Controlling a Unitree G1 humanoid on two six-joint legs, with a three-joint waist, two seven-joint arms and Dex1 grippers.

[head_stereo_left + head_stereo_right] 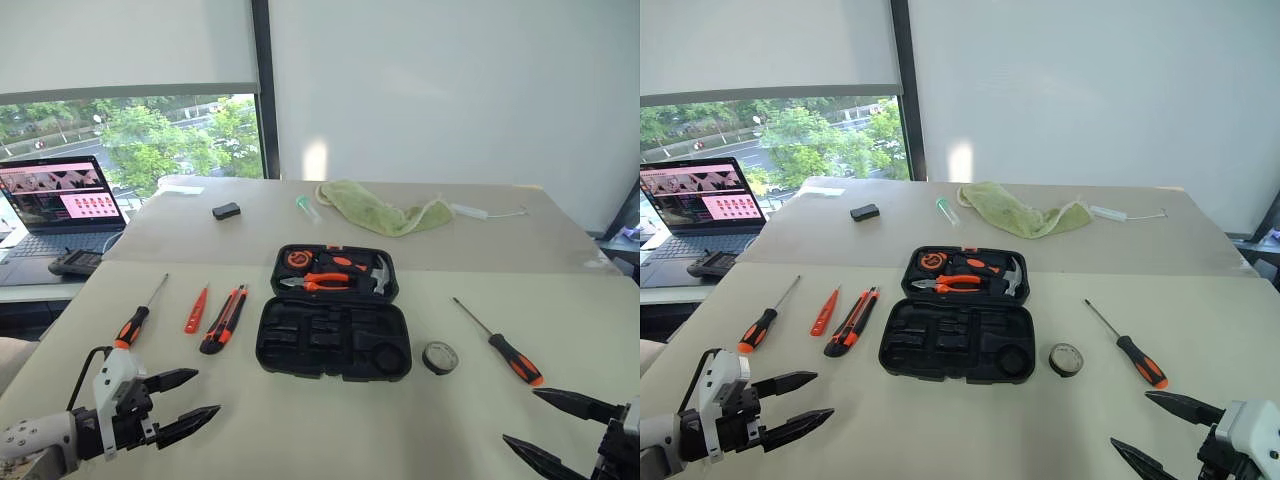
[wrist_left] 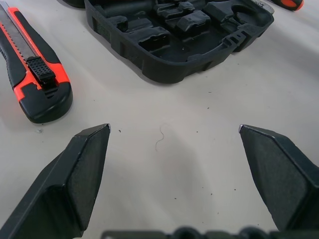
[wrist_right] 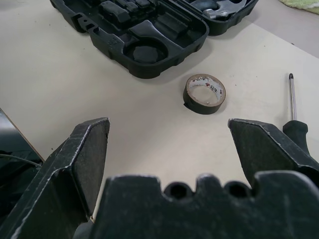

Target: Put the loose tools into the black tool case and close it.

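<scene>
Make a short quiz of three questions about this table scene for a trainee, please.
1. True or false: the black tool case lies open.
2. Which thing lies nearest the right side of the case? A) tape roll B) utility knife C) red screwdriver
3. How many black-and-orange screwdrivers lie loose on the table?

Key: 1 true; 2 A; 3 two.

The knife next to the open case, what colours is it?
The utility knife is black and orange, seen best in the left wrist view.
</scene>
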